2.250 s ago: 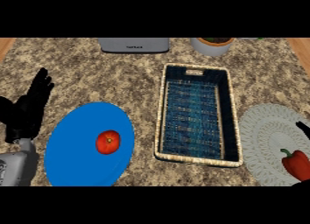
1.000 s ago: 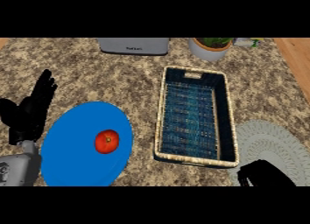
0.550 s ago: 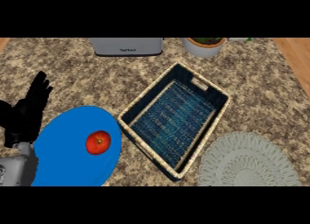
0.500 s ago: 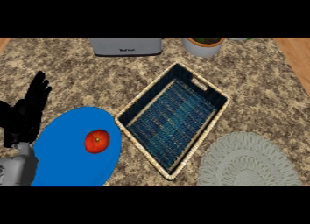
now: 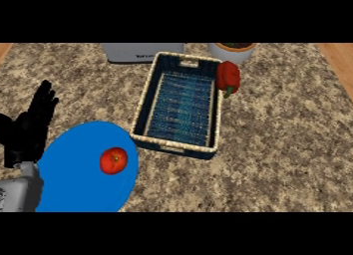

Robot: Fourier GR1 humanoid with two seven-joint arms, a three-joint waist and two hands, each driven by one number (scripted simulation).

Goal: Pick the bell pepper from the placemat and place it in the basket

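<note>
Speckled stone desk (image 5: 282, 149) fills the view, wood showing at its side edges, and the framing has stayed the same since a moment ago, but the pale placemat that sat at the lower right is gone from sight. Nearest us, the left hand (image 5: 25, 132) rests at the left edge just as before, fingers straight and up, holding nothing. Beside it lies the blue plate (image 5: 76, 184) with a tomato (image 5: 114, 160) on it, unmoved. Past that, the woven basket (image 5: 144, 104), skewed half a second back, now stands nearly straight up the view, its blue floor bare. And there's the bell pepper (image 5: 229, 77), off the placemat and up against the outside of the basket's far right rim, apparently in the air, with no hand visible round it. The right hand is out of view, so its fingers cannot be told. My read: the carry is nearly done, but the pepper needs to come left over the rim before release. Beyond stand a grey appliance (image 5: 142, 52) and a pot (image 5: 235, 50)
</note>
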